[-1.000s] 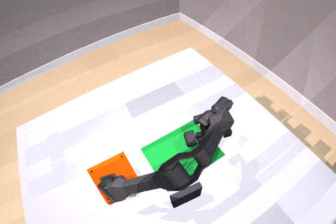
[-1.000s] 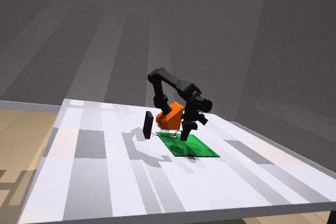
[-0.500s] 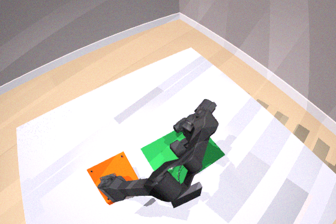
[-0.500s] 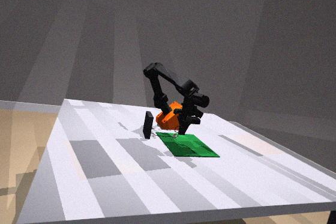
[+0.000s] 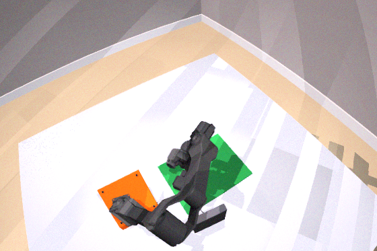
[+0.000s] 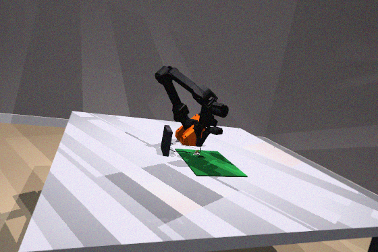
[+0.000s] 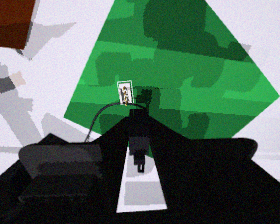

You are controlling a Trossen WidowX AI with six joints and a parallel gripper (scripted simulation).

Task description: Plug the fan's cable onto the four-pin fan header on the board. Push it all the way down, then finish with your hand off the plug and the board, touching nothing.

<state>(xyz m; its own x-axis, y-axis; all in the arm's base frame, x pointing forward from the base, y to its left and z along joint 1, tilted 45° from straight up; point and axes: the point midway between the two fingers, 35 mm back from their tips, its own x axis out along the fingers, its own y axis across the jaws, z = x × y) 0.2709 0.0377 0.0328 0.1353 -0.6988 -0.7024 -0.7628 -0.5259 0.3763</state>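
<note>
The green board (image 5: pixel 235 170) (image 6: pixel 219 167) (image 7: pixel 191 65) lies flat on the table. Its four-pin fan header (image 7: pixel 127 93) (image 6: pixel 196 154) is a small white-framed socket near the board's near-left edge. My gripper (image 7: pixel 137 120) (image 6: pixel 200 146) is shut on the small dark plug (image 7: pixel 139 146) and holds it just above the board, a little to the right of the header and close to it. The thin black cable (image 7: pixel 98 116) arcs away from the plug to the left. In the top view the arm hides the plug and the header.
The dark fan block (image 5: pixel 212 217) (image 6: pixel 166 140) stands upright on the table just off the board's corner, near the arm's base. An orange base plate (image 5: pixel 129 184) (image 6: pixel 187 134) lies under the arm's base. The white table (image 6: pixel 135 205) ends in edges on all sides.
</note>
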